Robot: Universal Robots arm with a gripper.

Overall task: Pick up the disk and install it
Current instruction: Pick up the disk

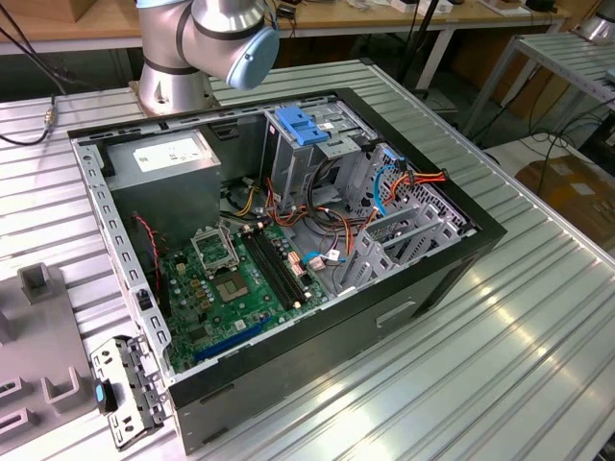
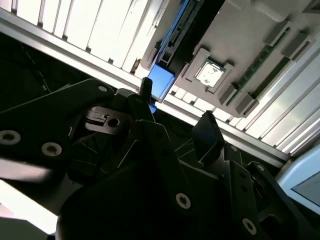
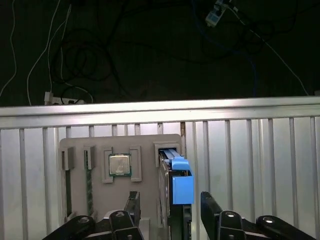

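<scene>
While, on the ribbed aluminium table (image 3: 260,150), a grey plastic holder tray (image 3: 100,145) keeps the silver, blue-railed disk (image 3: 181,189) on edge in a slot, the black gripper (image 3: 171,205) hangs open astride it. Centring both fingers (image 3: 210,206) on its flat faces should avoid tilting it

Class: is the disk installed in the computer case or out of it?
Out. In the first wrist view the disk stands on edge in the grey holder, flanked by the open end effector.

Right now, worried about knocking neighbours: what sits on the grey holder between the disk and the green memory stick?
A processor chip in its own recess, apart from both the disk and the green memory stick, in the first wrist view.
</scene>
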